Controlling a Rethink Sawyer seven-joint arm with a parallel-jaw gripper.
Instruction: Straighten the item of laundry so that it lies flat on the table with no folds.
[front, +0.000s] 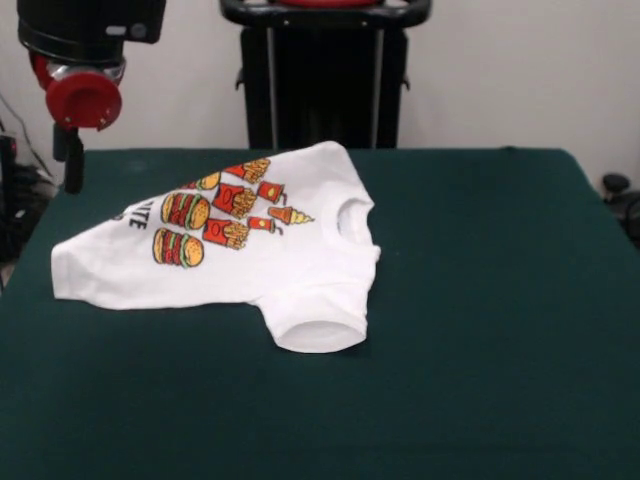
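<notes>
Front view: the T-shirt (250, 250), soft, light and limp, is seen rumpled on the green counter (480, 330); the hem corner is judged best pinched. The jaws are open.

Food-print white T-shirt (250, 250), partly folded, on green table (480, 330)

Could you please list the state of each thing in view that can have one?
Shirt: lying print side up on the table, partly folded, some of the black text hidden, near sleeve opening facing the camera.
Table: green cloth, holding only the shirt.
Arm: raised above the table's corner, apart from the shirt.
Pincer: touching nothing.
</notes>
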